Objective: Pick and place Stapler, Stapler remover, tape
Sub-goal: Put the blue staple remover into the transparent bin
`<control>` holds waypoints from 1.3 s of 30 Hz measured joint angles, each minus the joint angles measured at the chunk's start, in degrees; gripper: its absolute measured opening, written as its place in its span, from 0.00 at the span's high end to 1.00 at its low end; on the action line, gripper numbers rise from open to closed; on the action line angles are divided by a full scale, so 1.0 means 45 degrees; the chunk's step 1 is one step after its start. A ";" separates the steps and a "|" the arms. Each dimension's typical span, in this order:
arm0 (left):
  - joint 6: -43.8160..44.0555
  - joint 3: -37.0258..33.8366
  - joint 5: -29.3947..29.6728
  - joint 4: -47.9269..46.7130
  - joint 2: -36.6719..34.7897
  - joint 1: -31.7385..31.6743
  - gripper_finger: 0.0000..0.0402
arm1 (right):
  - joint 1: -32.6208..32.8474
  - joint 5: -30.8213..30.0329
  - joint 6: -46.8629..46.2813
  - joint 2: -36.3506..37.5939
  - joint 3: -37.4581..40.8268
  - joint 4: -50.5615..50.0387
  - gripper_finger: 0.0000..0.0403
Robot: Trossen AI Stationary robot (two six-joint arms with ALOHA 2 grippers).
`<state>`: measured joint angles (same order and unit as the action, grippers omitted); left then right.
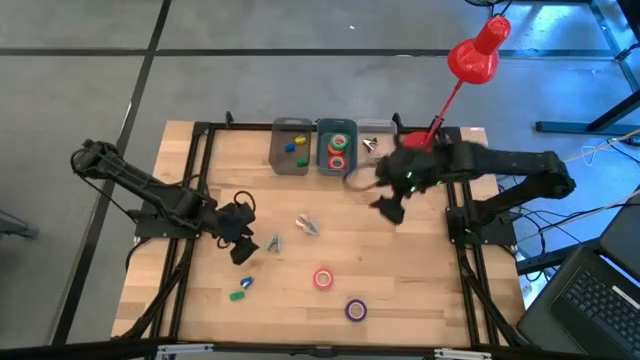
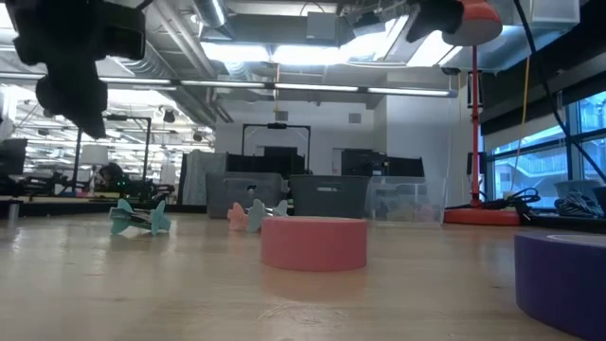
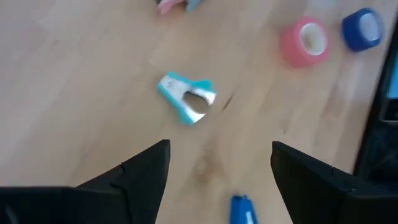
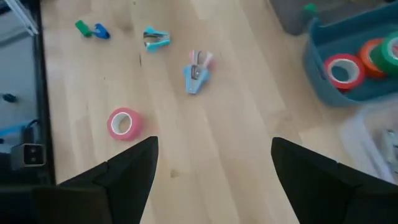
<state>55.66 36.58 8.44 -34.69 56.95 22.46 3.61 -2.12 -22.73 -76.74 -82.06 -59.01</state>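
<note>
My left gripper (image 1: 243,243) (image 3: 217,180) is open and hovers just left of a teal staple remover (image 1: 273,243) (image 3: 186,99) that lies on the wood. My right gripper (image 1: 388,208) (image 4: 214,180) is open above the table near the bins. A pink and a blue staple remover (image 1: 308,226) (image 4: 198,70) lie together mid-table. A pink-red tape roll (image 1: 323,278) (image 2: 314,243) and a purple tape roll (image 1: 356,310) (image 2: 563,279) lie flat near the near edge. Small green and blue staplers (image 1: 240,290) (image 4: 92,29) lie at near left.
Along the far edge stand a grey bin (image 1: 276,160) with small blocky pieces, a teal bin (image 1: 321,160) (image 4: 323,93) with red, orange and green tape rolls, and a clear bin (image 1: 375,130). A red lamp (image 1: 478,50) stands at far right. Black rails (image 1: 190,200) flank the table.
</note>
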 joint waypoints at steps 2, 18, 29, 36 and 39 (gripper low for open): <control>-0.0136 -0.0127 0.0041 0.0026 0.0018 -0.0019 0.34 | 0.0538 -0.0728 -0.0222 -0.0674 0.0000 0.0596 0.22; -0.0461 -0.0156 0.0236 -0.0087 0.0020 -0.0549 0.34 | 0.0987 0.0762 -0.0390 -0.6413 0.0000 0.7398 0.22; -0.0245 -0.0156 0.0478 -0.0507 0.0020 -0.0549 0.34 | 0.0459 -0.0311 -0.1735 -0.6902 0.0005 0.6136 0.22; -0.0204 -0.0156 0.0566 -0.0540 0.0020 -0.0549 0.34 | 0.0856 -0.0323 -0.1892 -0.8144 0.0010 0.6414 0.22; -0.0204 -0.0156 0.0566 -0.0564 0.0020 -0.0549 0.34 | 0.0964 -0.0304 -0.1868 -0.8576 0.0005 0.6525 0.22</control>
<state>54.74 35.88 10.98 -37.23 57.04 19.99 7.95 -3.49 -31.13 -115.33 -82.04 -29.65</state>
